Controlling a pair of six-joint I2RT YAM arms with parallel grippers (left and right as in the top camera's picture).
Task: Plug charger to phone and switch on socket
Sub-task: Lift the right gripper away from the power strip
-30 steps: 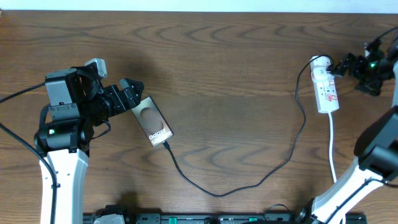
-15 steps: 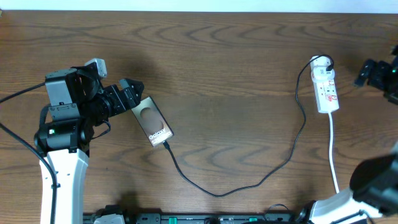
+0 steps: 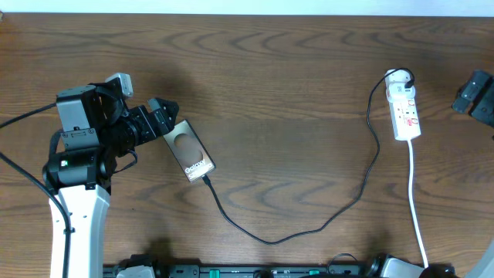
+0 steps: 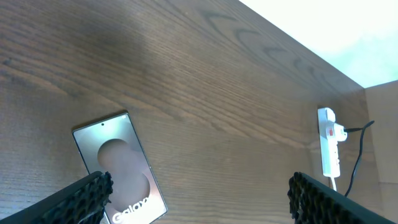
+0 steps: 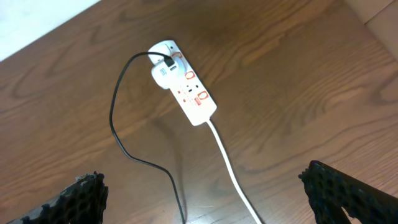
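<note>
The right arm has pulled back from the socket: a second ago its dark gripper sat just beside the strip's far end, and it now shows only as a dark block at the right edge of the overhead view. Nothing else has shifted.

At the far left, the left arm stands on its white base with the left gripper (image 3: 158, 116) pointed at the phone's (image 3: 190, 151) upper end, near it. It does not touch the phone. Its jaws are spread wide and empty; in the left wrist view the textured fingers (image 4: 84, 199) frame the lower corners with the phone's lettered end and bare wood between them. The phone lies flat on the table (image 3: 293, 69), face up and angled. It shows a dark oval patch and white lettering.

The charger (image 3: 270, 241) meets the phone's lower end, and its tip looks seated there. From there the thin black cable loops down toward the near edge. It then climbs rightward and arcs up to the socket (image 3: 404, 108).

The socket, a small white strip with red marks, lies well right of centre. The cable's black plug sits in its far end, and a white cord trails from its near end. Whether its switch is on cannot be read.

The right gripper (image 5: 202, 186) hovers above and well apart from the strip. Its jaws are wide and hold nothing.
</note>
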